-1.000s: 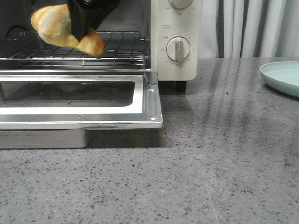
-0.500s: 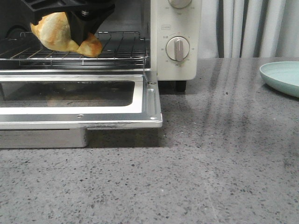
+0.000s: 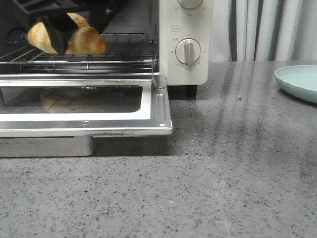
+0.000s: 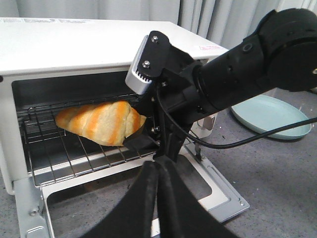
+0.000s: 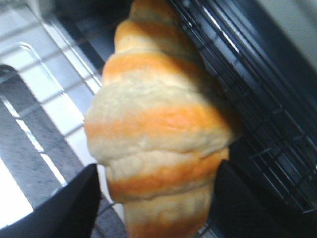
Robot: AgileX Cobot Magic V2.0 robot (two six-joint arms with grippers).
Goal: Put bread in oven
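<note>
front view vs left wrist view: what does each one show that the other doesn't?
Only the front view: the oven's dial, its black foot, and the bread's reflection in the open door's glass.

Only the left wrist view: the oven's white top, most of the right arm, and the shut left claw out in front of the oven.

Both: the bread held in the right claw over the wire rack, the open door, and the green plate.

Front view: low, close before the oven. Left wrist: farther back, above its door. Right wrist: nearest. All share its rack.
</note>
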